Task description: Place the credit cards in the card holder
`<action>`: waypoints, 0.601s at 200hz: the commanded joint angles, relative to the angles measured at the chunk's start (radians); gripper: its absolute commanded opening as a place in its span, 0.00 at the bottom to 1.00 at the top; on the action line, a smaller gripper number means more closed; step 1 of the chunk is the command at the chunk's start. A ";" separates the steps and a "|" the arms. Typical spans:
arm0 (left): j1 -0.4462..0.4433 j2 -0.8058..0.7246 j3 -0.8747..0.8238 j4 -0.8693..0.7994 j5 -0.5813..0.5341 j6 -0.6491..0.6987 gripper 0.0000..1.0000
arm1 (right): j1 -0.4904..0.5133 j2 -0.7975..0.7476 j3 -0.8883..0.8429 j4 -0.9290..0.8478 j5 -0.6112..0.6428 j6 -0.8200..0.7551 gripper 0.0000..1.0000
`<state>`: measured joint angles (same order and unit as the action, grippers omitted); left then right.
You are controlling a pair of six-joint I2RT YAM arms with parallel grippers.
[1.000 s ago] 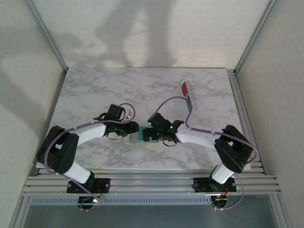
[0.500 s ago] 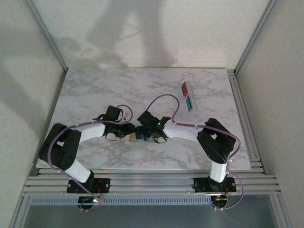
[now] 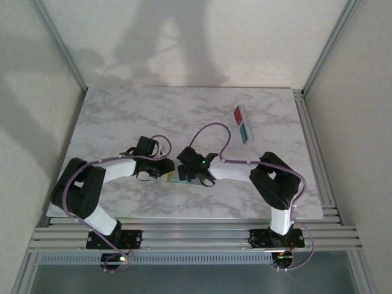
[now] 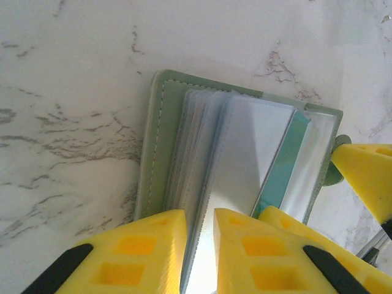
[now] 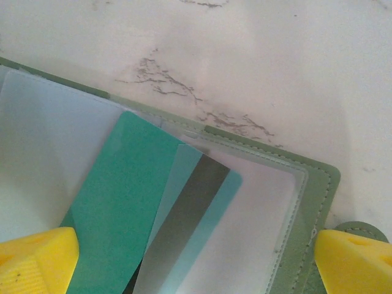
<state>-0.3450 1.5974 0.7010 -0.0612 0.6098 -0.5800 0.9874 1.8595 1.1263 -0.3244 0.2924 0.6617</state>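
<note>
Holder [image 4: 160, 141] lies open on the surface [image 5: 245, 49], mid-table. Left gripper [image 4: 200, 220] is narrow, seemingly pinching a clear sleeve. Right gripper [image 5: 196, 263] gapes wide astride the teal card [image 5: 122, 202], which sits skewed, part-way in, long axis slanting back toward it: the right arm's push.

Green, teal, white and grey
Soft green card holder [image 4: 160, 141], teal card [image 5: 116, 202], grey-striped card [image 5: 190, 208], white table [image 5: 245, 49] with grey lines.

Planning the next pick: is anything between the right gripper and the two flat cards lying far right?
Nothing visible is: bare marble tabletop lies between the open right gripper and the red and teal plastic cards.
</note>
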 commanded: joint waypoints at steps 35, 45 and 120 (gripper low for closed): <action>0.000 0.047 -0.012 -0.066 -0.052 0.001 0.19 | 0.014 -0.078 -0.026 -0.043 -0.027 -0.051 0.99; 0.000 0.050 -0.010 -0.069 -0.064 0.006 0.19 | 0.016 -0.076 -0.023 -0.027 -0.034 -0.061 0.99; 0.000 0.073 0.002 -0.085 -0.062 0.001 0.18 | 0.023 -0.058 -0.006 -0.002 -0.056 -0.052 0.98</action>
<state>-0.3450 1.6249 0.7128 -0.0570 0.6056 -0.5800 0.9939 1.8057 1.1183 -0.3164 0.2558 0.6128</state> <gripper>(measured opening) 0.179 0.987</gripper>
